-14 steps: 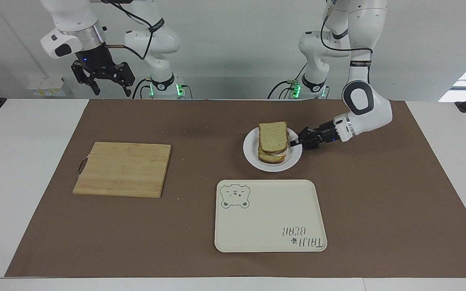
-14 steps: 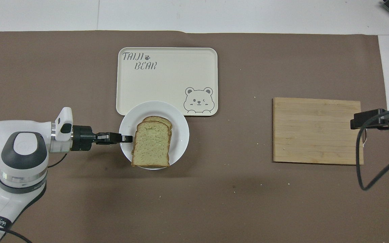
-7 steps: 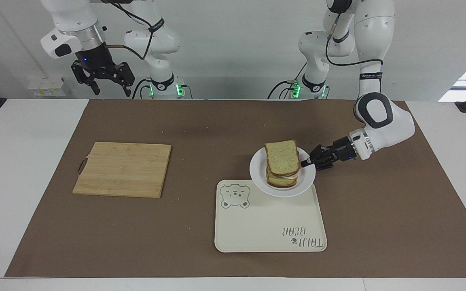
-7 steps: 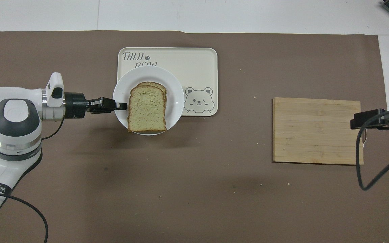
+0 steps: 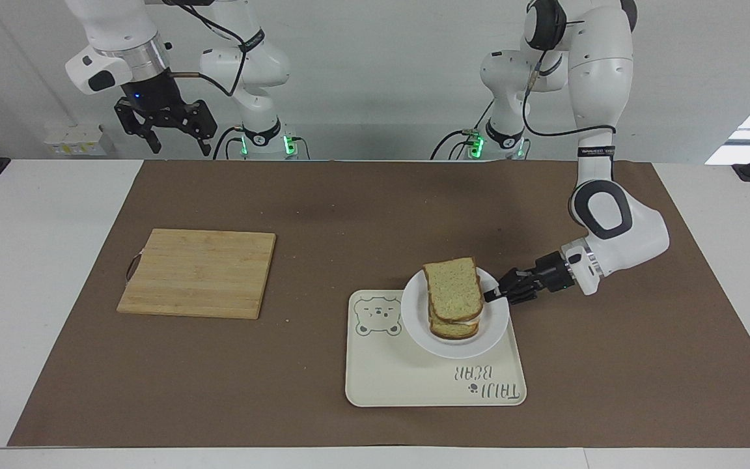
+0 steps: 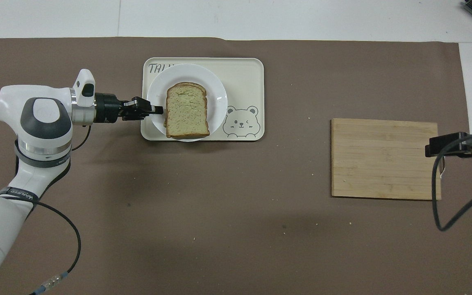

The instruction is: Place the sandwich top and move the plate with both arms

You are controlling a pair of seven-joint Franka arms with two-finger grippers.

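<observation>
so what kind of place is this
Probably a robotics lab set up for a kitchen-style demo: two white arms mounted at a table, a brown mat, and a sandwich on a plate over a tray.

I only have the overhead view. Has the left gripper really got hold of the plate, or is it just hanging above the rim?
Observer: In the facing view the left gripper is shut on the rim of the plate, at rim height.
Operator: Is the plate down on the tray?
Observer: It is over the tray, held several centimetres above it.
Operator: I see one slice only. Is the sandwich complete?
Observer: The sandwich top lies on a lower slice, with pale filling between them.
Operator: And the right gripper?
Observer: The right gripper is open and waits high above the table.
</observation>
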